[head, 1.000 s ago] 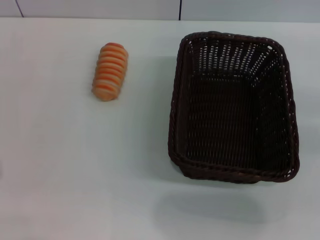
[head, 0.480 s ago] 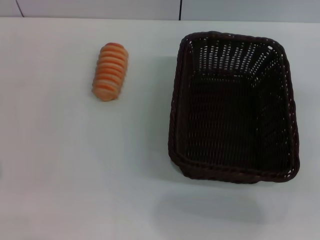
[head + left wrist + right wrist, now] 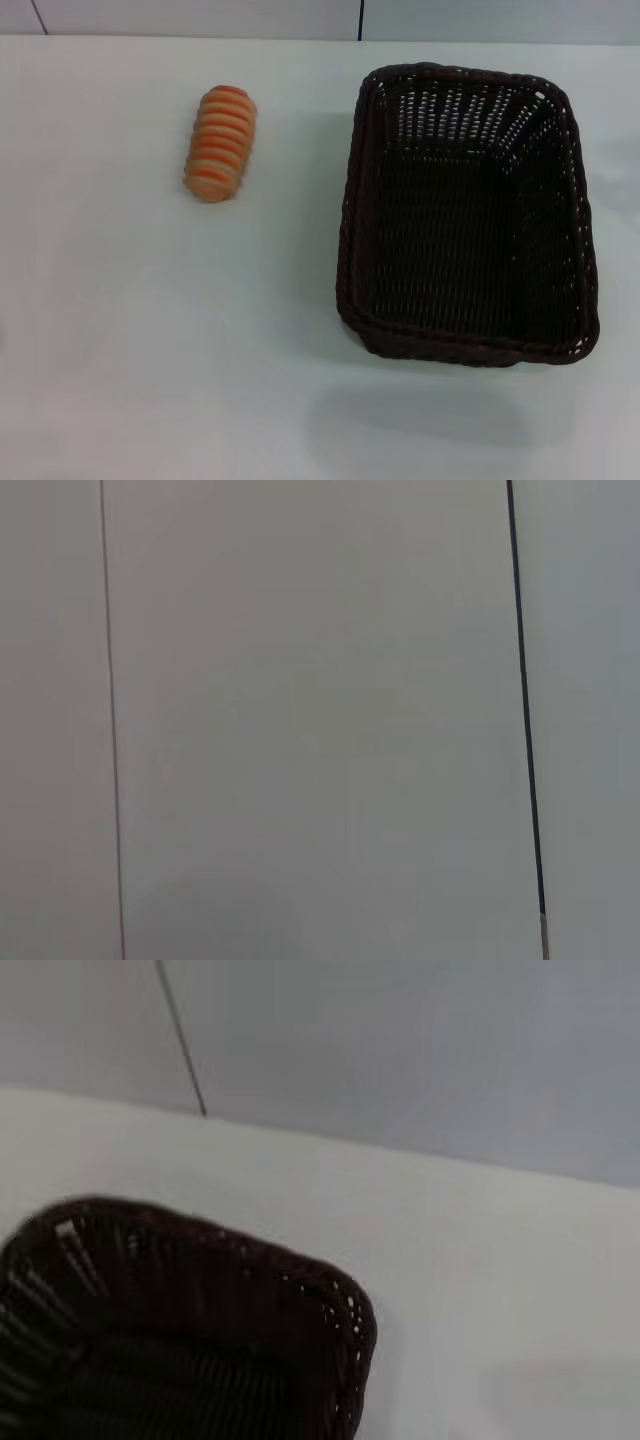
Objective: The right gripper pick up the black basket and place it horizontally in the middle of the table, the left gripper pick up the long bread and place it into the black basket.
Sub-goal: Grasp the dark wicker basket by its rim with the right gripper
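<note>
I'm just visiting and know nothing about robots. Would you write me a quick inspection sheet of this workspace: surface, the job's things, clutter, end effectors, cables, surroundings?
Surface: white table, smooth, with faint shadows near its front edge.
Job's things: black basket on the robot's right side, standing upright with nothing in it, its long side running away from the robot; one corner of it shows in the right wrist view. Long bread lies on the left side, well apart from the basket.
Clutter: nothing seen.
End effectors: neither the left nor the right one in view.
Cables: nothing seen.
Surroundings: pale wall panels with dark seams behind the table.
</note>
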